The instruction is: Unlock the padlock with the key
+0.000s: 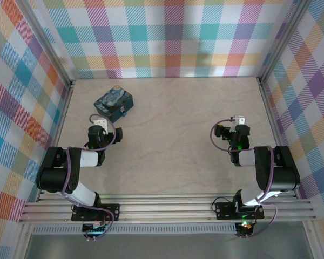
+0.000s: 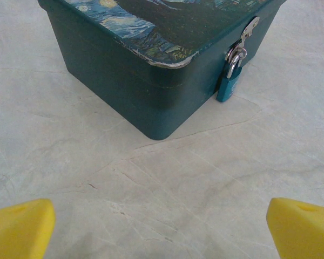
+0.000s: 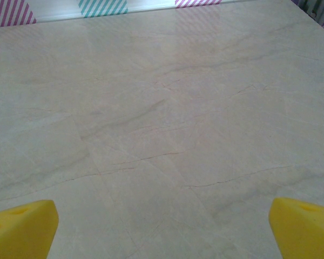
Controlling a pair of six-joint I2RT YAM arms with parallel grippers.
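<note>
A dark teal box (image 2: 151, 81) with a starry painted lid stands at the table's back left (image 1: 114, 103). A small teal padlock (image 2: 228, 86) with a silver shackle hangs shut through the box's hasp, on the side facing right. My left gripper (image 2: 162, 229) is open just in front of the box's near corner (image 1: 99, 122), its yellow fingers (image 2: 21, 226) wide apart with nothing between them. My right gripper (image 3: 162, 229) is open over bare table on the right (image 1: 238, 120), also holding nothing. The key is out of view.
The marble-patterned table (image 1: 178, 140) is walled by plaid panels on three sides, with metal rails along the edges. Open surface lies between the two arms and behind the right gripper.
</note>
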